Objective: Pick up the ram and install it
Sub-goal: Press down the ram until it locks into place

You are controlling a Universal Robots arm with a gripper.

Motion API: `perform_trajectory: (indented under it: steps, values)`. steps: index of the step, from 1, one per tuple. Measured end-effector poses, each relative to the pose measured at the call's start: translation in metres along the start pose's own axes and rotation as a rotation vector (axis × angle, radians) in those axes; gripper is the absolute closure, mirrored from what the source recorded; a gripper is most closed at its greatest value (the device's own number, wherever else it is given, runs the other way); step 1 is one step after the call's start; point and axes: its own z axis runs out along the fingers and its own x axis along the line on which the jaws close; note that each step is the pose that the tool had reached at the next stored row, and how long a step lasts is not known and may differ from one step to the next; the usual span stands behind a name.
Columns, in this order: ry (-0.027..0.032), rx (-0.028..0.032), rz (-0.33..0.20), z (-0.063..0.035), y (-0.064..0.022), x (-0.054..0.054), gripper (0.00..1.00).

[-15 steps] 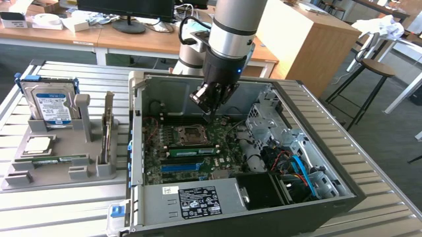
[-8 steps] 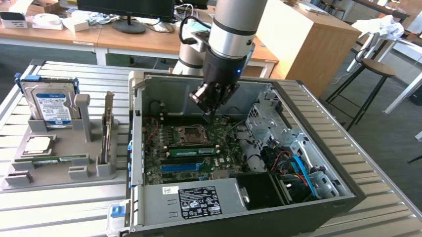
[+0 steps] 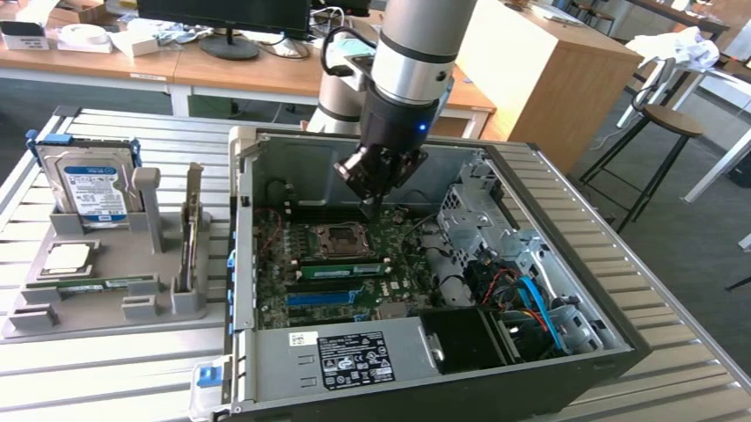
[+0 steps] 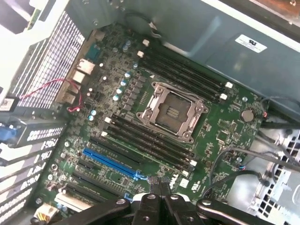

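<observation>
Gripper (image 3: 373,209) inside computer case (image 3: 564,264), parts tray (image 3: 83,308) at exterior view's left

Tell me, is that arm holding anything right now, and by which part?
Nothing is held. The gripper hangs over the motherboard with its jaws together and empty.

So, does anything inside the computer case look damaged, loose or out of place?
Nothing stands out. The motherboard looks intact, the processor socket is empty but not visibly damaged, and the gripper hangs shut above the board.
</observation>
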Motion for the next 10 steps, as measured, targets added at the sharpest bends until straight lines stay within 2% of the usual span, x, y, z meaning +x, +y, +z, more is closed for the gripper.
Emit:
perform_trajectory:
  steps: [7,10]
  values:
    - [0.0028,0.0001,0.096,0.0002,0.0000,0.0000,0.90]
    - [0.0018,0.0012,0.142,0.0003,-0.0001,-0.0001,0.90]
